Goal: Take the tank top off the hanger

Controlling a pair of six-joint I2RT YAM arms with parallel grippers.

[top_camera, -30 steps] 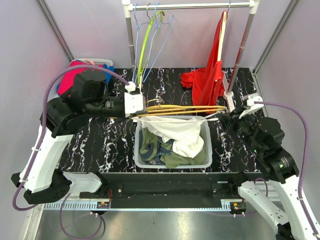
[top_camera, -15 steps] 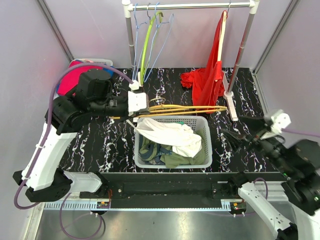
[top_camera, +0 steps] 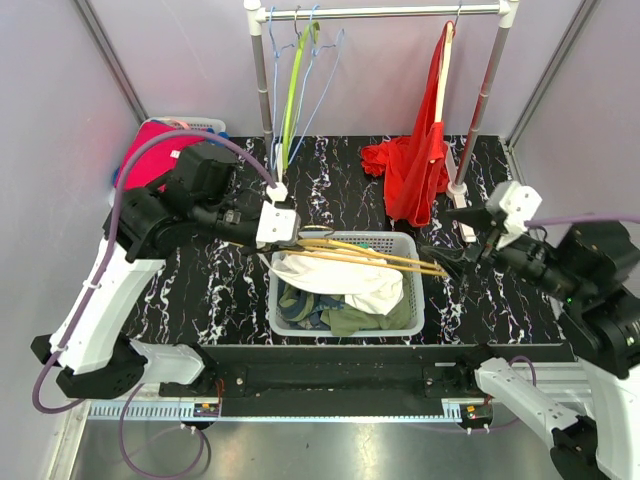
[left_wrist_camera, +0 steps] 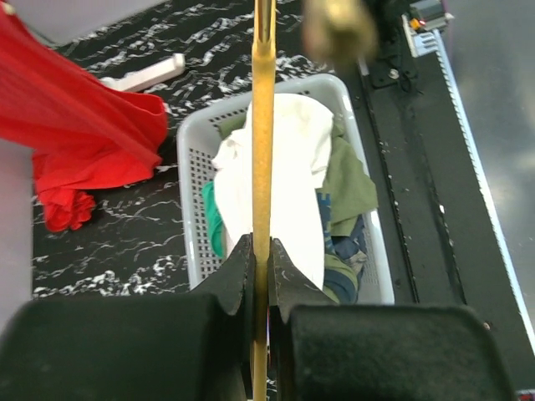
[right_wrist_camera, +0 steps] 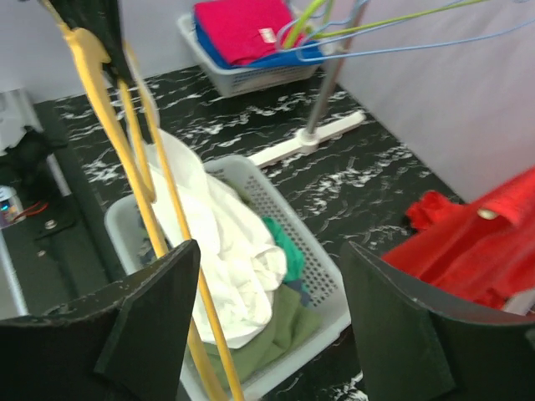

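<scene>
Two hands, job looks all but done: the white tank top (top_camera: 345, 277) lies mostly in the basket (top_camera: 417, 305), a strap still running up to the yellow hanger, left hand (left_wrist_camera: 261, 251) clamped on the hanger (top_camera: 375, 257) above it, right hand (top_camera: 455, 242) spread wide, holding nothing.

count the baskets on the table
2. The centre basket sits in the middle on the near side, full of mixed clothes; the back-left basket is in the far left corner, holding folded red and blue clothes. No others show.
</scene>
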